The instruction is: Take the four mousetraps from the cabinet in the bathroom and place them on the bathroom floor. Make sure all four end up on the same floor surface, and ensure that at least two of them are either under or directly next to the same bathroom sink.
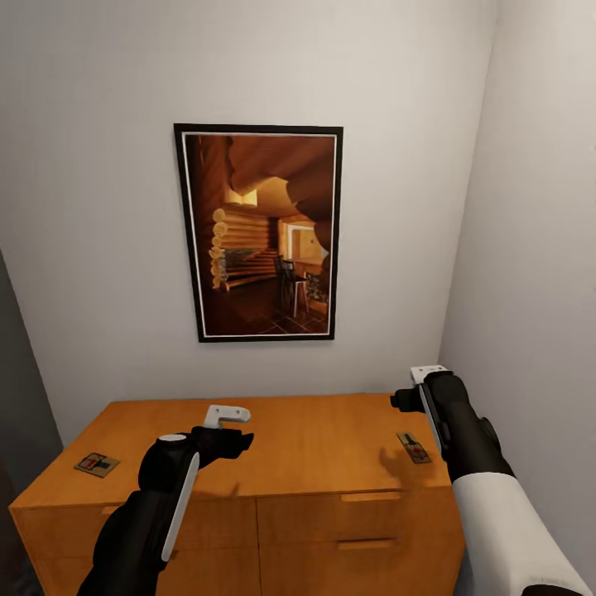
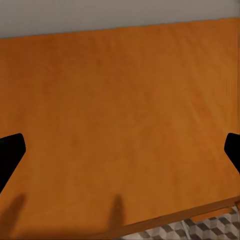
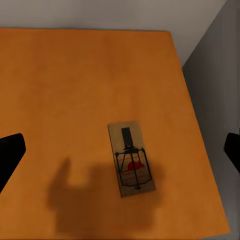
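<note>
Our fingers stand spread on both grippers, left gripper (image 1: 236, 414) and right gripper (image 1: 426, 374), holding nothing above the cabinet (image 1: 314, 447). One mousetrap (image 3: 130, 159) lies flat on its top below our right gripper; another mousetrap (image 1: 97, 464) lies near its left edge. Behind it hangs a framed picture (image 1: 259, 233).

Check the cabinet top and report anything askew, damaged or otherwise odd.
Nothing stands out. Two mousetraps lie flat on the cabinet top: one near its left front corner, one near its right edge, below the right gripper. Both look whole, though each sits slightly angled to the edges. The framed picture hangs straight.
</note>
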Robot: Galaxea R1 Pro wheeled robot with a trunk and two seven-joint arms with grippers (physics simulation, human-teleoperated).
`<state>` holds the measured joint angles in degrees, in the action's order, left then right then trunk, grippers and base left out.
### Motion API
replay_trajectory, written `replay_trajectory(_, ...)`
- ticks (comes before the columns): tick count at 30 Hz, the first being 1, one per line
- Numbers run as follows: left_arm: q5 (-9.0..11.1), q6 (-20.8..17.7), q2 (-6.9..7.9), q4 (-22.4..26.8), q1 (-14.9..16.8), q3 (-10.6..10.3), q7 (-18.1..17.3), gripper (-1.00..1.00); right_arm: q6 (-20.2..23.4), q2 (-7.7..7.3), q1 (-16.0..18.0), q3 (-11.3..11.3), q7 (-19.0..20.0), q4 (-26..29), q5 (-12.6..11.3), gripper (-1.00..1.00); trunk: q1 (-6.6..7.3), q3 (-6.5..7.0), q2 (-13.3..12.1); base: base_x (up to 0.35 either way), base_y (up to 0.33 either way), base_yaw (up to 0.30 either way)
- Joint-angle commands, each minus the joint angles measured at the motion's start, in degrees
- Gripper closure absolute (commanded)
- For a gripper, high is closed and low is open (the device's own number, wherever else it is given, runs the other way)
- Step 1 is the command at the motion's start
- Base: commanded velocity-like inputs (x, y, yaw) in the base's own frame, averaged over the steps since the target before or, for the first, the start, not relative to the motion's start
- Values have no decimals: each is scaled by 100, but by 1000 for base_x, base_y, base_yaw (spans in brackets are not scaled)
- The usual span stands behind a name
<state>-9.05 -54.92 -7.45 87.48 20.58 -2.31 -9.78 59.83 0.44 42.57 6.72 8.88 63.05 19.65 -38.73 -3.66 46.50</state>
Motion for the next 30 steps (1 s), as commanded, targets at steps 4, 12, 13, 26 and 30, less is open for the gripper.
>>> replay_trajectory(4, -58, -21, -2, 6, 5, 2, -50, -100, 17, -10, 5, 14, 55, 6, 58, -100, -2, -10, 8, 0, -22, 1)
replay_trajectory(12, -58, -19, -2, 6, 2, 0, -50, -100, 17, -57, 5, 14, 61, -23, 14, -100, -2, -10, 8, 0, -6, 0)
replay_trajectory(13, -57, -19, -2, 6, 4, 1, -50, -100, 17, -65, 5, 14, 66, -44, 2, -100, -2, -10, 8, 0, -2, 0)
replay_trajectory(26, -54, -18, -2, 6, 4, 1, -50, -100, 17, -78, 5, 9, 309, -339, -28, -100, -2, -10, 8, 0, 0, 0)
replay_trajectory(30, -53, -21, -2, 6, 6, 0, -50, -100, 17, -81, 5, 16, 549, -372, 3, -100, -2, -10, 8, 0, 0, 0)
